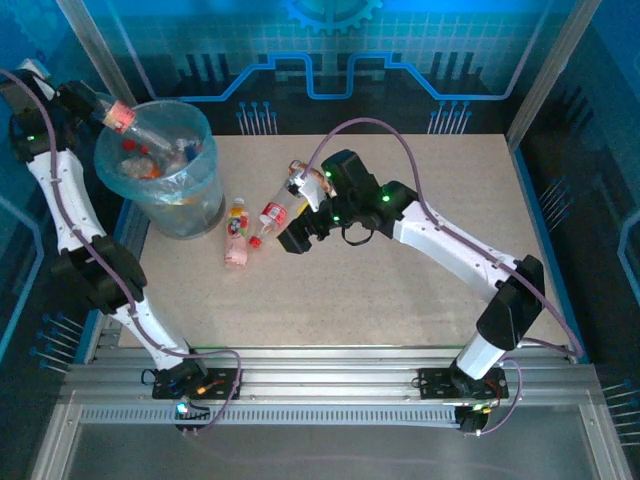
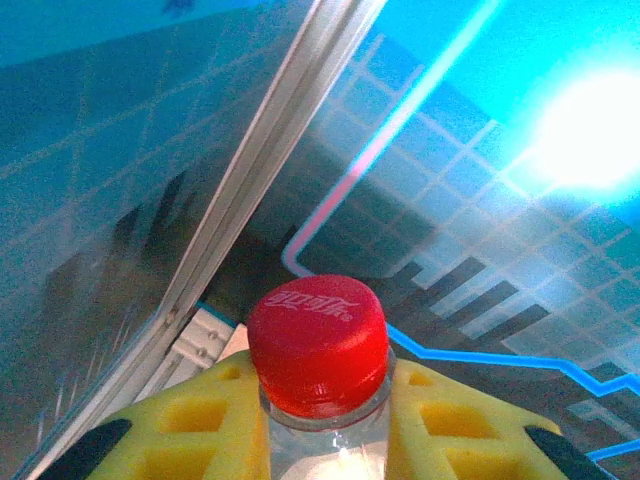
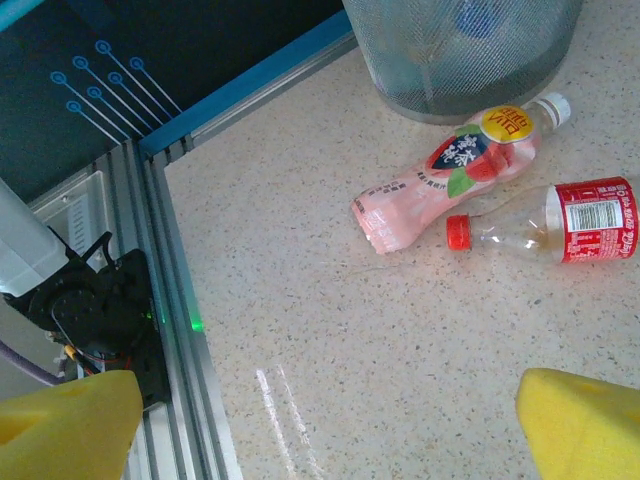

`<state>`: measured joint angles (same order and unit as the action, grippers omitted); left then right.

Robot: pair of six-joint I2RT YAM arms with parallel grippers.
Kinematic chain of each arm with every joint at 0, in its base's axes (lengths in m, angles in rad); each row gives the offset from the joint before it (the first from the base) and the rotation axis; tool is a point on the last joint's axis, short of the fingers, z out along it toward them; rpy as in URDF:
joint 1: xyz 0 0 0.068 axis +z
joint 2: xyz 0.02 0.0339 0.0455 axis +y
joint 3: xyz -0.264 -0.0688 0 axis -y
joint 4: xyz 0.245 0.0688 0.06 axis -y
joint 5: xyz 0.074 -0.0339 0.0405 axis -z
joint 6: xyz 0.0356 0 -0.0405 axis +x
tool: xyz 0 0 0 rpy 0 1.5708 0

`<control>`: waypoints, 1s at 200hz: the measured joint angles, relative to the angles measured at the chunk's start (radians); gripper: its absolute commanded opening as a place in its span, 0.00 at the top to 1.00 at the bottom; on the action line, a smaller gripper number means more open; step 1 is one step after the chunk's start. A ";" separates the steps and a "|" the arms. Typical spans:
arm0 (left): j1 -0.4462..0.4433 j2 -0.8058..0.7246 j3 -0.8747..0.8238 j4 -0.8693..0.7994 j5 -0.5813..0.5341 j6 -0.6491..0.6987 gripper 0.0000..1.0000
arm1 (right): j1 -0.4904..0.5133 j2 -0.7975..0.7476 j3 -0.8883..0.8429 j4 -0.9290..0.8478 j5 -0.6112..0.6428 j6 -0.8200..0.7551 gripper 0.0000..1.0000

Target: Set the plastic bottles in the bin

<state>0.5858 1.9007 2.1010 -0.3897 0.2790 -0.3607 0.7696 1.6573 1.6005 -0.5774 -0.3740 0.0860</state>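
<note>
left jaws: closed on a clear bottle (image 2: 318, 345) with a red cap, yellow pads (image 2: 190, 425) on either side of it below the neck. On the top cam the held bottle hangs at the far-left rim of the bin (image 1: 190, 212), clear end over the opening.

bin: grey, pale bag liner, several bottles (image 1: 150, 160) already inside, orange and red bits visible.

right jaws: wide open, nothing between the yellow pads (image 3: 580, 425). They hover high over the desk (image 1: 400, 300), right of the bin.

on the desk:
- pink bottle (image 3: 430, 195) lying flat, just right of the bin's base, white cap end nearest the bin
- clear red-label bottle (image 3: 545, 225), red cap, lying flat on the pink one's far side from the bin. Cap end is just beside the pink body, can't tell if touching
- one more bottle (image 1: 300, 180) further right of the bin, tucked against the right arm (image 1: 440, 235); label not readable
</note>
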 measured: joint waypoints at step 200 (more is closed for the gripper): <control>-0.153 -0.245 -0.442 0.582 -0.322 0.314 1.00 | 0.010 0.042 0.012 0.001 -0.028 0.020 0.05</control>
<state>0.4328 1.6562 1.6588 0.1921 -0.0433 -0.0471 0.7799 1.6989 1.6123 -0.5762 -0.4019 0.1062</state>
